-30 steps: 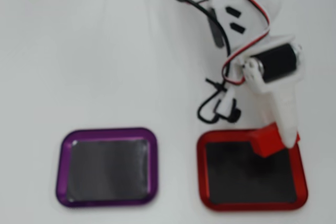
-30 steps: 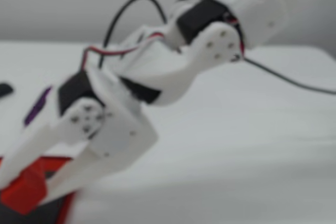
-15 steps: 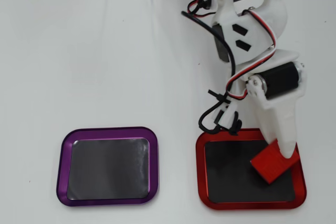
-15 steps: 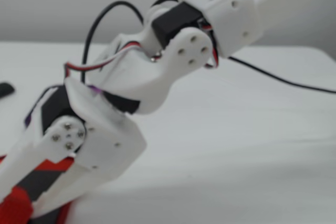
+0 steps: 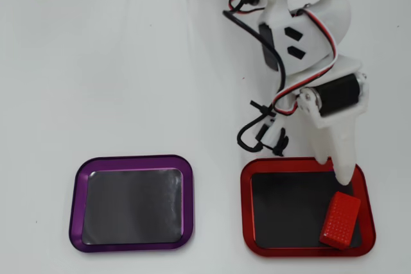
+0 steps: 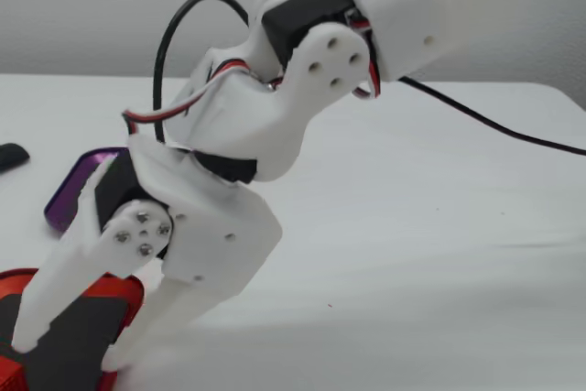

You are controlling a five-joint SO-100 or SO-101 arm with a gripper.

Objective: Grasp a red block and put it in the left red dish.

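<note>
Looking down from the overhead view, I see the red block (image 5: 340, 220) lying flat inside the red dish (image 5: 246, 205), in its near right corner, close to the rim but on the dark floor. My gripper (image 5: 342, 178) hangs just beyond the far end of the block, at the far right part of the dish; the block looks free of it, and in the fixed view the two fingers (image 6: 57, 292) stand spread with a gap between them, so I read the claw as open and holding nothing. The purple tray (image 5: 131, 203) sits well apart to the left in the overhead view, empty. I judge the drop as done and the step in hand as the retreat. To do it well, I would lift straight up before swinging away, keeping the fingers spread so neither tip drags the block toward the rim or tips it over the edge. I would also watch the loose black cable (image 5: 260, 134) hanging by the far rim of the dish, since it could snag.
</note>
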